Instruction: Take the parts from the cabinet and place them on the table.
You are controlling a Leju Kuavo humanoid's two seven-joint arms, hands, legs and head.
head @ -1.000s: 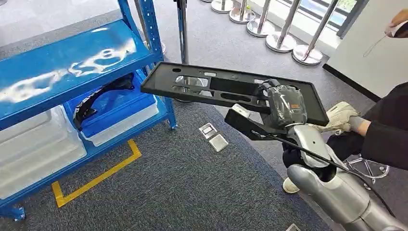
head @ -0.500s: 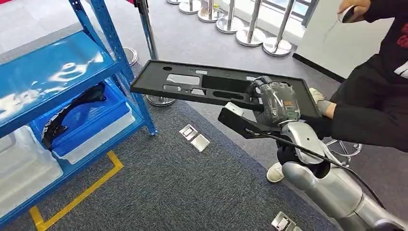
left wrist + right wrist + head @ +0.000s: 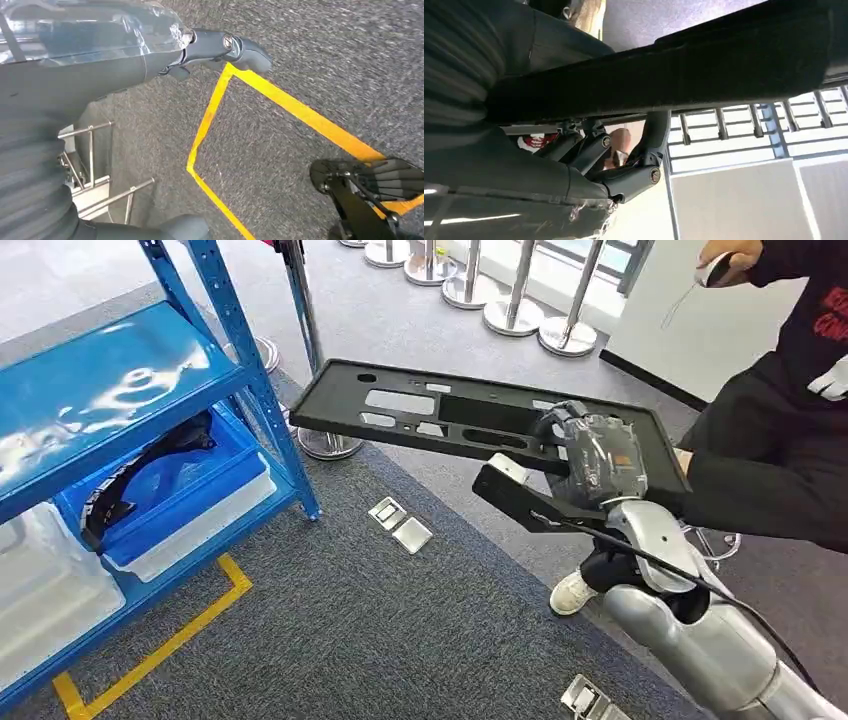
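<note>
My right hand (image 3: 592, 462), wrapped in clear plastic, grips a long flat black panel (image 3: 430, 412) with several cut-outs near its right end and holds it level above the carpet. In the right wrist view the panel's dark edge (image 3: 704, 70) crosses above the fingers (image 3: 634, 175), which curl under it. A curved black part (image 3: 140, 472) lies in a blue bin (image 3: 205, 505) on the low shelf of the blue cabinet (image 3: 110, 365) at the left. My left hand (image 3: 220, 45) hangs over the carpet with nothing in it.
A person in dark clothes (image 3: 790, 450) stands close at the right, just beyond the panel's end. Metal floor sockets (image 3: 400, 525) sit in the grey carpet below the panel. Yellow tape (image 3: 150, 640) marks the floor by the cabinet. Chrome stanchion bases (image 3: 520, 310) line the back.
The whole view has swung, so the cabinet now sits further left and the person nearer. The panel stays in my right hand. The person's light shoe beside it has gone from sight.
</note>
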